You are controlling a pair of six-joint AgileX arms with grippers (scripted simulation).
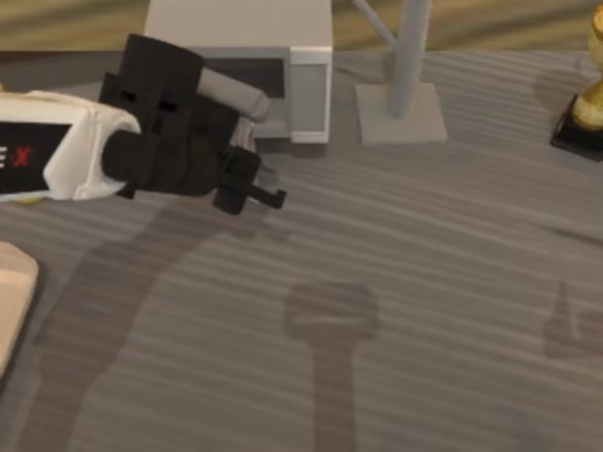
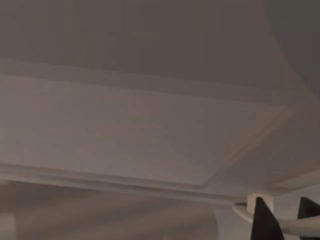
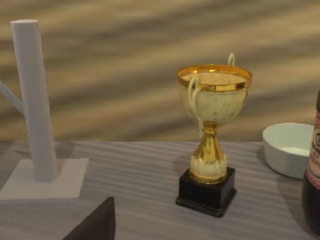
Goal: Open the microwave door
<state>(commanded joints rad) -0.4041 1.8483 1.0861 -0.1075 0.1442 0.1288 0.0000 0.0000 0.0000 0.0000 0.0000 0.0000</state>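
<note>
Now | left gripper [image 1: 252, 188] at microwave door [image 1: 247, 79], table's far edge | jaws parted around handle [image 2: 280, 223] | door judged stiff, hinged; held by handle | right arm parked

pole stand [image 1: 401, 104] back centre | trophy [image 3: 212, 137] far right | white bowl [image 3: 290, 148] beside trophy

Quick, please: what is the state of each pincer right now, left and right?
Left pincer: at the front of the microwave, by the microwave door; open or closed cannot be told.
Right pincer: only a fingertip in view.
</note>
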